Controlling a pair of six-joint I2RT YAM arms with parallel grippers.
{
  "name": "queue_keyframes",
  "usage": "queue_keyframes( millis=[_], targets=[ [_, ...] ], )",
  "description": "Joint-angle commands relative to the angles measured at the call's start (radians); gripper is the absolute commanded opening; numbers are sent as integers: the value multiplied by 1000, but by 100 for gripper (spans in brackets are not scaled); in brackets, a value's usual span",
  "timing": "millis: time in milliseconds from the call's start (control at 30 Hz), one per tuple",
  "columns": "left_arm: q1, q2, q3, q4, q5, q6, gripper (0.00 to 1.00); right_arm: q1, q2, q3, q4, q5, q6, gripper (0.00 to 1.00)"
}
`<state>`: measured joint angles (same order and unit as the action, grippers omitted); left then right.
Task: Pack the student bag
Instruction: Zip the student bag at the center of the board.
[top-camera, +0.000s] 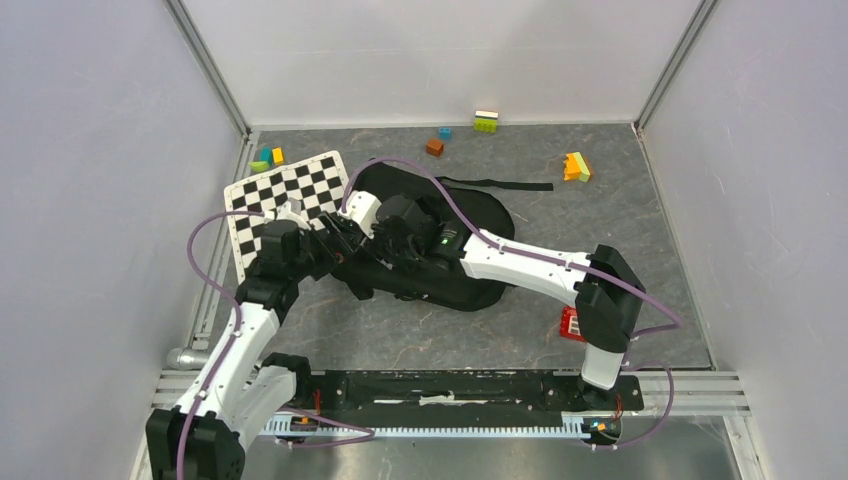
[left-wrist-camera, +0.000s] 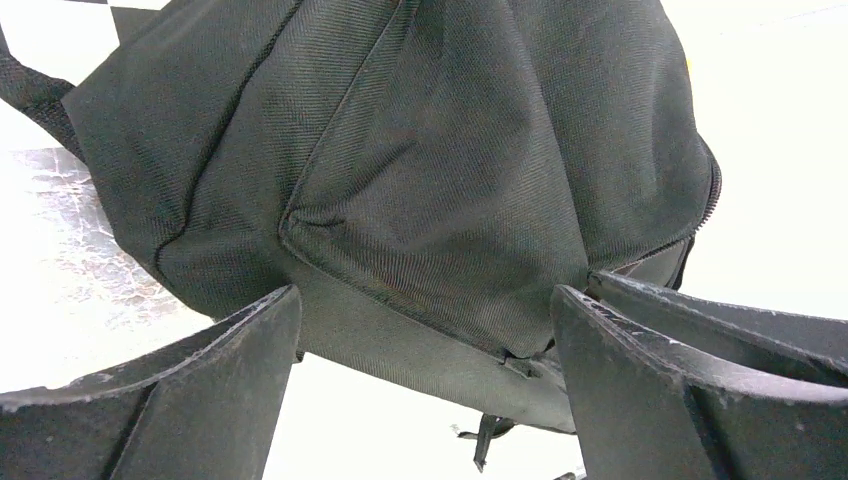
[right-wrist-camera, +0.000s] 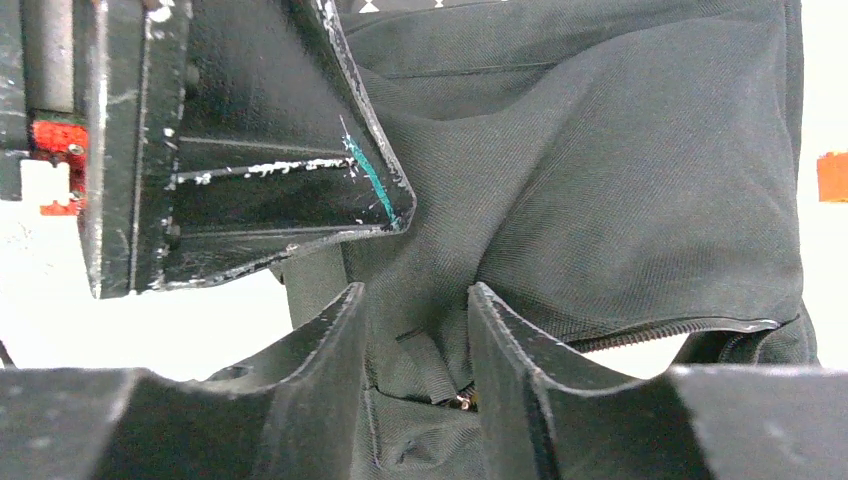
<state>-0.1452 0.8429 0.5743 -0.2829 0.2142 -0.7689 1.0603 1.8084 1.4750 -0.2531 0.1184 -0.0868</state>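
Currently on your table, item by item:

1. Bag: black and soft, lying mid-table just right of the checkerboard. One strap trails to the right along its far side. Both of your arms meet over its left end.
2. Left gripper: jaws spread wide, with a bulging corner of the bag sitting between the fingertips. You cannot tell whether the fingers touch the cloth.
3. Right gripper: jaws narrow, partly open over the bag cloth. A zip line runs off to the right of it, and a finger of the left gripper sits close above it in the right wrist view.
4. Loose blocks, all well apart from the bag:
   - an orange block, a blue block and a green block near the far wall
   - a yellow-orange piece at far right
   - a small cluster beyond the checkerboard
5. Red piece: on the table, beside your right arm's elbow.
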Motion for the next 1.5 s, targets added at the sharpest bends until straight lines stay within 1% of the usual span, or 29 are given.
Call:
queue_keyframes(
  millis=[0,67,167,233,300,367,433,500,567,667,833,900,1033,1167,1467],
  targets=[
    [6,21,-10,119,37,-53,95,1,-9,1,19,23,-38,43],
    [6,42,-7,131,39,-46,91,0,-2,4,19,44,-47,40],
    [6,76,1,145,39,-36,90,0,9,9,19,58,-57,35],
    [6,95,4,153,34,-23,87,0,17,13,17,57,-59,32],
    [5,112,7,160,27,-8,82,0,20,14,18,57,-59,27],
    [6,125,15,162,22,8,74,0,19,12,27,60,-59,21],
    [6,135,23,157,17,24,68,-1,24,8,41,60,-63,21],
    [6,137,28,155,10,35,65,-1,36,19,41,51,-70,20],
    [6,137,29,159,7,45,59,-2,49,30,43,47,-76,15],
    [7,147,29,154,-1,61,43,-3,63,42,41,55,-82,0],
    [8,164,33,139,-14,99,11,-3,18,43,41,116,-81,0],
    [12,167,43,113,-25,124,2,-3,-8,44,43,165,-91,0],
    [24,173,53,75,-30,154,2,-20,-20,98,0,237,-93,0],
    [34,157,40,59,-48,155,2,-75,-23,133,-29,271,-69,0],
    [36,123,61,5,-101,211,2,-183,-82,129,11,230,-33,0]
  ],
)
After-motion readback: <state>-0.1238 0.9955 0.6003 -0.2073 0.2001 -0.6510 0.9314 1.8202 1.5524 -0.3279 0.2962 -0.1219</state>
